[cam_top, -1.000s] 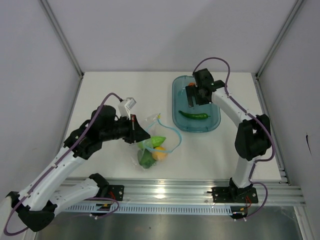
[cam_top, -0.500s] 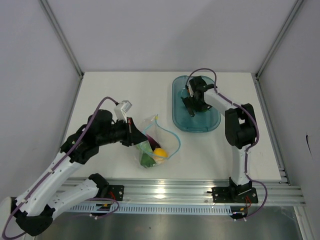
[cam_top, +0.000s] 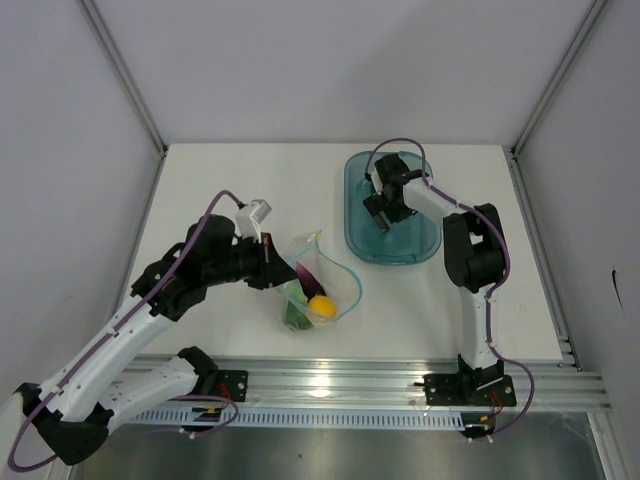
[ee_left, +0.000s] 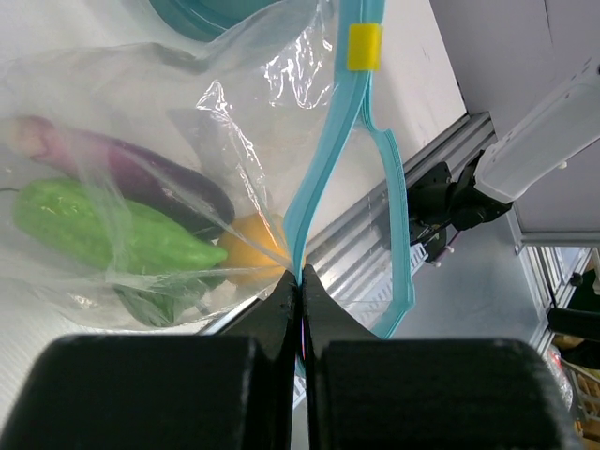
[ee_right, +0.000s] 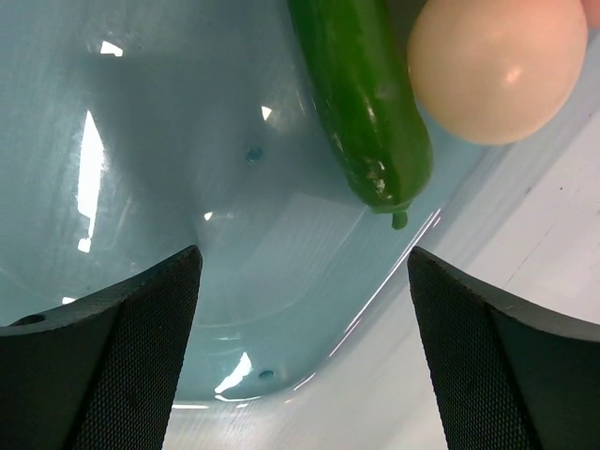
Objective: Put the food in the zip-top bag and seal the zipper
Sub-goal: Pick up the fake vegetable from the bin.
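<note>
- The left gripper [ee_left: 300, 286] is squeezed tight, its jaws pinching the light-blue zipper [ee_left: 323, 178] of the zip-top bag [cam_top: 318, 290], which it holds at the bag's left side.
- The bag sits on the white table [cam_top: 220, 180] near the front edge, left of centre, with its mouth gaping open.
- A yellow slider [ee_left: 364, 47] rides on the zipper strip, away from the pinched spot.
- Inside the bag lie a purple eggplant [ee_left: 159, 178], a light-green bumpy vegetable [ee_left: 103, 234] and a yellow lemon [ee_left: 253, 258], pressed together.
- The right gripper [ee_right: 302, 253] is spread wide and holds nothing; it hangs low over the teal tray [cam_top: 420, 250] at the far right.
- In the tray, a long dark-green vegetable [ee_right: 366, 103] lies touching a pale egg [ee_right: 497, 66], both just beyond the open fingers [ee_right: 103, 366].
</note>
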You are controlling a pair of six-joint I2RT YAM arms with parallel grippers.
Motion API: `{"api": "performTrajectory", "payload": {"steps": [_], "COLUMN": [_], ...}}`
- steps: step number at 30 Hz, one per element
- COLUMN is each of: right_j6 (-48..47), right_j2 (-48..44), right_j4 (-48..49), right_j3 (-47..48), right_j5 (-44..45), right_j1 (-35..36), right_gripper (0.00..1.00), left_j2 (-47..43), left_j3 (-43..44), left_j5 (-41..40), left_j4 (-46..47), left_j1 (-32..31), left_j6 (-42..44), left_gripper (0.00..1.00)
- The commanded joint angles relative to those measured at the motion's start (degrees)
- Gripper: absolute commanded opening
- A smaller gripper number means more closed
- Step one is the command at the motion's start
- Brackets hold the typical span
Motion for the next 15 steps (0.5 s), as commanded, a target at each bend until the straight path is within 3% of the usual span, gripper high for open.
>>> {"api": "performTrajectory", "payload": {"steps": [1,15], "right_j6": [0.4,0.67], "right_j2": [-0.01,8.68], "right_j4": [2.51,0.84], "right_j3": [2.45,13.35], "right_j5": [0.04,-5.5], "right_j1": [0.1,-2.09], "right_gripper": [0.92,0.89], "left_j2": [0.01,1.06], "left_j3": [0.91,1.17], "left_j5": [-0.34,0.1], "left_j4": [2.33,2.07], "left_j1": [0.47,1.88], "left_j6": [1.59,2.39], "left_gripper": [0.01,0.01]}}
